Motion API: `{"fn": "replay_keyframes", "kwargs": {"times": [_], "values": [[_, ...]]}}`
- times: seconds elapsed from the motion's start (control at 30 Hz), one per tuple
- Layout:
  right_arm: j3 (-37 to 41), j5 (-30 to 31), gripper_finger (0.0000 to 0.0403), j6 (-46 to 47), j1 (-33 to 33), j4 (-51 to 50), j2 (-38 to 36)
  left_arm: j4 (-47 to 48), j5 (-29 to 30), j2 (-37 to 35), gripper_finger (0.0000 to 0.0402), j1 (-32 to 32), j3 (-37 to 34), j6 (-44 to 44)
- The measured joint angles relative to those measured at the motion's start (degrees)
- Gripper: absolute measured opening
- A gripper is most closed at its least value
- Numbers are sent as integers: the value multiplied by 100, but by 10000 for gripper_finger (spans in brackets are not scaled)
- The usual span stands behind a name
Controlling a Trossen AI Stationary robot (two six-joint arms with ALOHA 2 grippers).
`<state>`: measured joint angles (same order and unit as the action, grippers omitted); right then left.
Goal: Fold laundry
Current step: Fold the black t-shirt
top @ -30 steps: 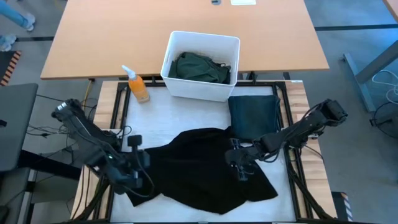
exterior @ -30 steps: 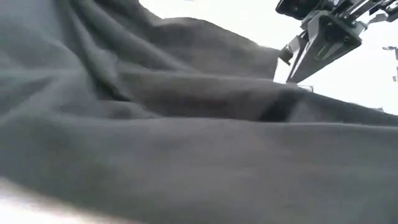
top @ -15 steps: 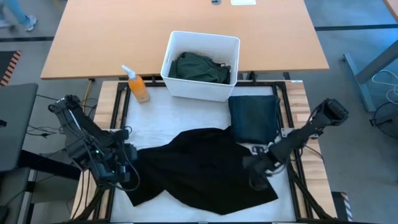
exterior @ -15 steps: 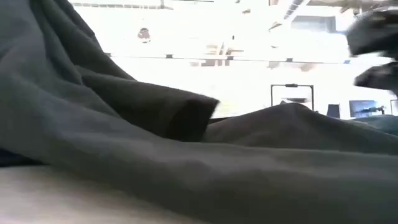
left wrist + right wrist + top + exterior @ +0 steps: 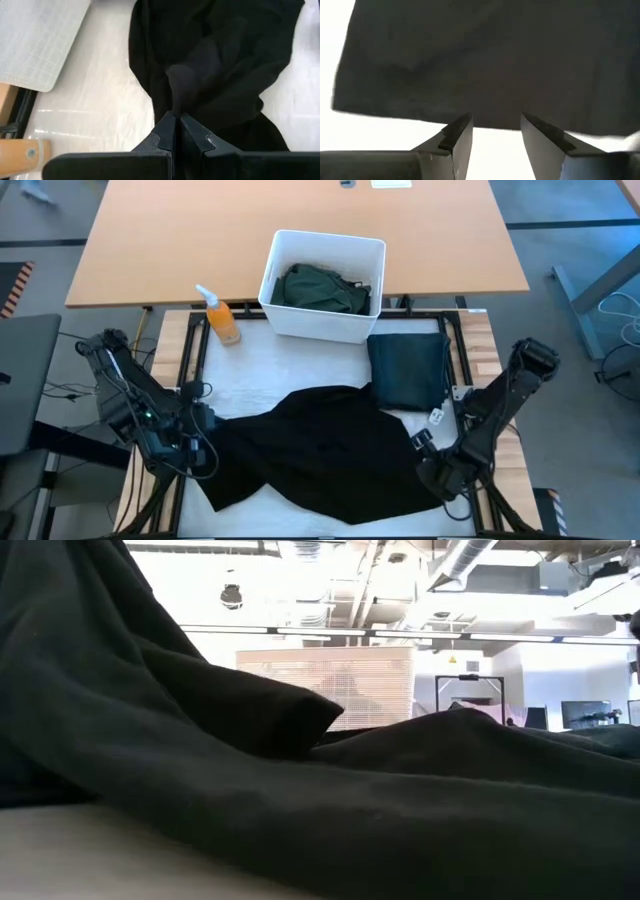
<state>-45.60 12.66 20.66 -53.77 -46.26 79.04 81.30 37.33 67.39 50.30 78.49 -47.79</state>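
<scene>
Shirt (image 5: 325, 450): black, spread crumpled across the near half of the table (image 5: 250, 370), not yet flat.
Left claw (image 5: 176, 122): fully closed, pinching a fold of the shirt at its left edge; in the high view it sits at (image 5: 190, 445).
Right claw (image 5: 495, 127): fingers apart, holding nothing, hovering just off the shirt's right hem; in the high view it is at (image 5: 440, 475).
Folded cloth (image 5: 408, 370): dark green, lying right of centre, touching the shirt's far edge.
Bin (image 5: 290, 320): white, at the far edge, with a green garment (image 5: 320, 288) inside.
Bottle (image 5: 222, 315): orange, left of the bin.
Step in hand: likely taking the right hem to stretch the shirt flat.
Doing it well: bring the right claw low onto the hem, catch one layer only, then pull outward against the left hold, clear of the folded cloth.
</scene>
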Motion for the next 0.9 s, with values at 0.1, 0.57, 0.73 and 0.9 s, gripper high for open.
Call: {"fn": "replay_keyframes", "kwargs": {"times": [0.1, 0.57, 0.73, 0.9], "values": [[0, 55, 191, -704, -27, -28, 1, -1, -88, 1, 0, 5, -2, -13], [224, 11, 187, -2762, 159, 469, 773, -36, 1, 3, 0, 159, 1, -79], [205, -237, 159, -2994, 360, 750, 1189, -36, 13, 3, 0, 157, 0, -87], [211, -877, 65, -2692, 521, 968, 1236, -161, 77, 5, 0, 160, 1, -30]]}}
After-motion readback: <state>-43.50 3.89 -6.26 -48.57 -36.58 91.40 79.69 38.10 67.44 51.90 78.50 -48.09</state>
